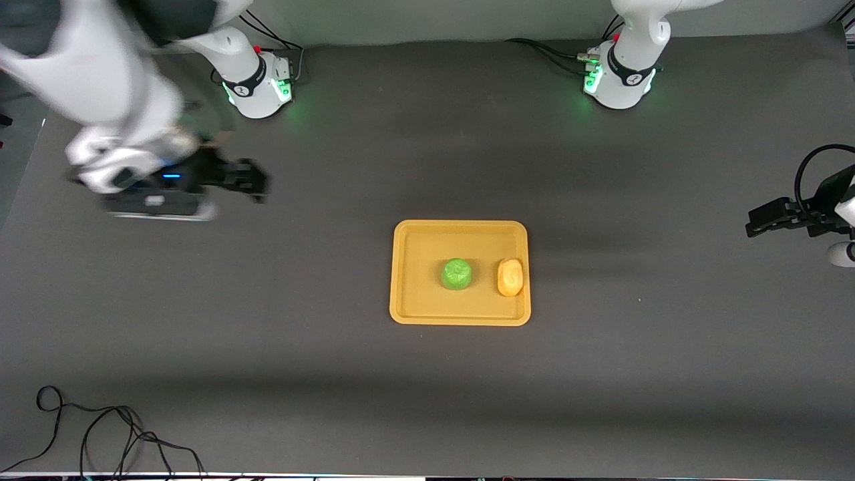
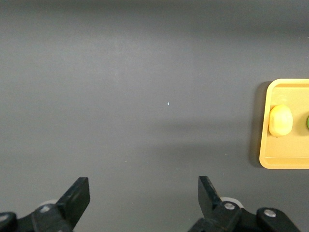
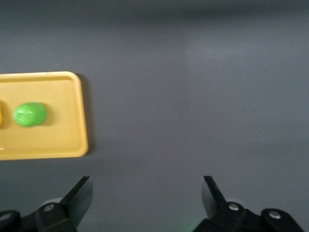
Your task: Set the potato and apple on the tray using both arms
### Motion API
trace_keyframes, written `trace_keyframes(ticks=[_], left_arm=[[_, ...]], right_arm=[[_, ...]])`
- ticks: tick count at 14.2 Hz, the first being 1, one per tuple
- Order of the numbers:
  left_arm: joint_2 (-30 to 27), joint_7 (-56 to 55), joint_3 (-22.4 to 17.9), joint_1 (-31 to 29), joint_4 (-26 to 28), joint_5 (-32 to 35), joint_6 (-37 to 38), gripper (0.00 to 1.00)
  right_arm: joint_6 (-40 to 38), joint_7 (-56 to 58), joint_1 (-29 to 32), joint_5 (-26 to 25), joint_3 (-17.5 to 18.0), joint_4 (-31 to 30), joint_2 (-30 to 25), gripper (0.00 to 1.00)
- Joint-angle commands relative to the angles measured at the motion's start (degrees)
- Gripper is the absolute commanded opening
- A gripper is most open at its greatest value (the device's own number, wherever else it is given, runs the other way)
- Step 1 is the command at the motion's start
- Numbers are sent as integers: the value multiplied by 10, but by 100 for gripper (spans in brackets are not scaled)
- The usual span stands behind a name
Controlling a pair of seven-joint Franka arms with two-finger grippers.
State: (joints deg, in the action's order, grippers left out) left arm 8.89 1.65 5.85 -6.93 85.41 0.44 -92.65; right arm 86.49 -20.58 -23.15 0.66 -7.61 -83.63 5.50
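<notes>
The yellow-orange tray (image 1: 414,248) lies in the middle of the table. The green apple (image 1: 457,274) sits on it near its middle. The yellow-orange potato (image 1: 510,276) lies on it beside the apple, by the rim toward the left arm's end. My left gripper (image 1: 753,225) is open and empty over bare table at the left arm's end; its wrist view shows the tray (image 2: 270,159), the potato (image 2: 280,120) and a sliver of apple (image 2: 307,122). My right gripper (image 1: 259,184) is open and empty over bare table at the right arm's end; its wrist view shows the tray (image 3: 67,145) and apple (image 3: 29,114).
The two arm bases (image 1: 259,83) (image 1: 620,77) stand along the table's edge farthest from the front camera, lit green. A loose black cable (image 1: 100,434) lies at the table's corner nearest the front camera, at the right arm's end.
</notes>
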Motion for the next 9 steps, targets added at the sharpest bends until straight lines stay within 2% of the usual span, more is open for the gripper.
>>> trace_keyframes(ticks=[1,3,5,9], left_arm=[[0,5,-1,10,-10,4,15,100],[0,1,-1,16,-10,4,21,100],[0,3,-1,16,-11,3,31,100],[0,4,-1,16,-11,3,31,100]], right_arm=[[12,72,102,0,51,-61,-49,100],[7,144,173,0,73,-65,-54,100],[7,179,212,0,79,-67,-57,100],[10,184,222,1,69,-66,-55,100]])
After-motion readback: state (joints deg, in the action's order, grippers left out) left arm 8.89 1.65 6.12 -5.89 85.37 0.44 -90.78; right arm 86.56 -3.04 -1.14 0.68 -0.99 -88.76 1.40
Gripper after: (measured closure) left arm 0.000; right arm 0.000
